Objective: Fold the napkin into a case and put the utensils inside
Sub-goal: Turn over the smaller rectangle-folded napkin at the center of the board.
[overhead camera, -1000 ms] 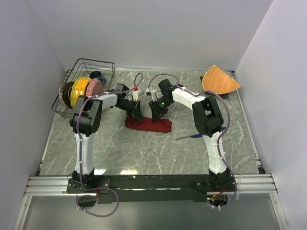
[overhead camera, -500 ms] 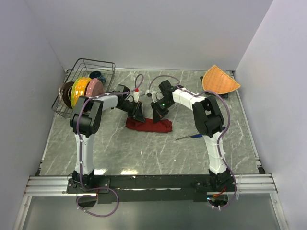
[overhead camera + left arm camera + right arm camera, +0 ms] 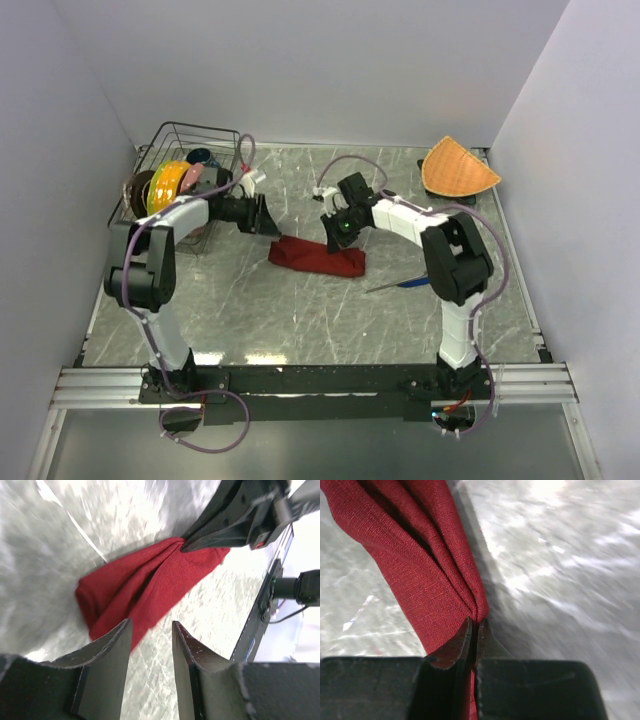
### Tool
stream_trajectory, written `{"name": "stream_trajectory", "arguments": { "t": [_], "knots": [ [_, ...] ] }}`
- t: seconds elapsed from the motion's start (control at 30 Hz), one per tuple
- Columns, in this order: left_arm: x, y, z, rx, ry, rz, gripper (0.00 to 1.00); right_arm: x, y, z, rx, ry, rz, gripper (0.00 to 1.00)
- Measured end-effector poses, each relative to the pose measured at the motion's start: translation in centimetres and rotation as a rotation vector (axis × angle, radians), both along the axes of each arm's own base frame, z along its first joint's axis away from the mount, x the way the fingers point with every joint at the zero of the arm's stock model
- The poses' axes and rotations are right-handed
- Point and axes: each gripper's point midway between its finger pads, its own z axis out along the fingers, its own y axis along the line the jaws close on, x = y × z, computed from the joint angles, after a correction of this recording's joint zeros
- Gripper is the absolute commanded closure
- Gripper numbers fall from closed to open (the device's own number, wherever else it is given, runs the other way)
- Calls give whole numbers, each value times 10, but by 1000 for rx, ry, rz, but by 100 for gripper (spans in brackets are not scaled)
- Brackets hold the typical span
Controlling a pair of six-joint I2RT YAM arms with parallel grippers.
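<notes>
One grey marbled table (image 3: 250,310) carries the dark red, bunched cloth napkin (image 3: 318,257) at frame centre, long axis left to right. The right gripper (image 3: 339,234) is clamped on its upper edge; the left gripper (image 3: 268,218), fingers parted and empty, hangs just beyond its upper-left end. A slim grey-and-blue knife lies lower right.

- Near the middle of the desk (image 3: 300,320): the napkin (image 3: 317,256), stretched from left to right.
- Just behind and left of its left end, not touching: the left end effector (image 3: 268,218), fingers apart.
- At its far edge, right of the middle: the right end effector (image 3: 337,240), pinched on the cloth.
- Right of the napkin and nearer, apart from it: the knife (image 3: 402,285).
- Far left corner: a wire rack (image 3: 200,128), plates (image 3: 170,185) standing inside.
- Far right corner: a mat (image 3: 458,168).
</notes>
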Motion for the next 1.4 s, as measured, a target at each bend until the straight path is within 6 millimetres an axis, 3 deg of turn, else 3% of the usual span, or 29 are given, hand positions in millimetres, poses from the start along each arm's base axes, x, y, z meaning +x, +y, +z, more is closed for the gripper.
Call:
{"name": "stream_trajectory", "arguments": {
  "t": [0.13, 0.23, 0.37, 0.5, 0.7, 1.07, 1.33, 1.4],
  "knots": [
    [6, 12, 31, -13, -78, 34, 57, 9, -4, 22, -31, -183, -14, 100],
    [5, 19, 43, -17, -108, 53, 57, 17, -1, 39, -56, -335, -15, 100],
    [-4, 28, 41, -13, -91, 75, 57, 29, 3, 51, -117, -536, -31, 100],
    [-14, 37, 33, 0, -59, 96, 57, 32, 1, 44, -227, -725, -50, 100],
    [-30, 51, 33, 19, -51, 121, 57, 17, 12, 38, -365, -974, -5, 100],
    [-58, 70, 43, 36, -111, 139, 58, -10, 23, 58, -428, -1263, -3, 100],
    [-69, 91, 45, 49, -119, 194, 58, -45, 35, 36, -470, -1372, 112, 100],
    [-71, 93, 48, 52, -133, 198, 58, -54, 39, 31, -476, -1393, 141, 94]
  ]
}}
